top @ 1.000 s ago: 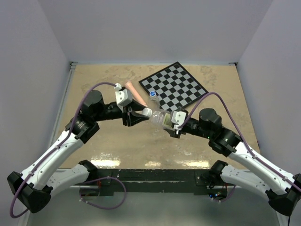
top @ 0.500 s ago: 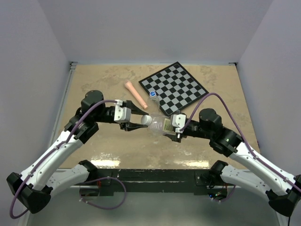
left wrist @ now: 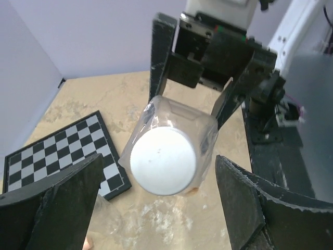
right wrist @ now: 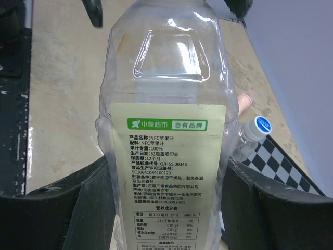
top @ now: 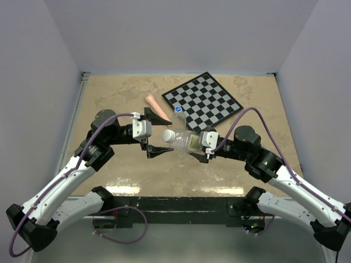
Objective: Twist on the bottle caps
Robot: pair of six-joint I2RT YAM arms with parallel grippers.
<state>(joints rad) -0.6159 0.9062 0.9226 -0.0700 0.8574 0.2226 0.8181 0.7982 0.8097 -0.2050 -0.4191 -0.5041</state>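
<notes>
The large clear bottle [top: 188,142] with a yellowish label [right wrist: 169,156] lies level above the table, and my right gripper [top: 204,144] is shut on its body [right wrist: 169,219]. A white cap [top: 168,135] sits on its neck, facing the left wrist camera [left wrist: 163,161]. My left gripper [top: 164,135] is open. Its fingers [left wrist: 57,208] stand on either side of that cap without touching it. The tiny bottle [top: 178,114] with the blue cap [right wrist: 263,125] stands upright by the chessboard's near edge.
A black-and-white chessboard [top: 204,99] lies at the back right of the tan table [top: 109,98]. A pink tapered stick [top: 156,104] lies just left of the tiny bottle, behind my left gripper. Grey walls close in three sides.
My left gripper has let go of the white cap and opened wide, its wrist turning as it did. The bottle stays in the right gripper and has barely moved.
</notes>
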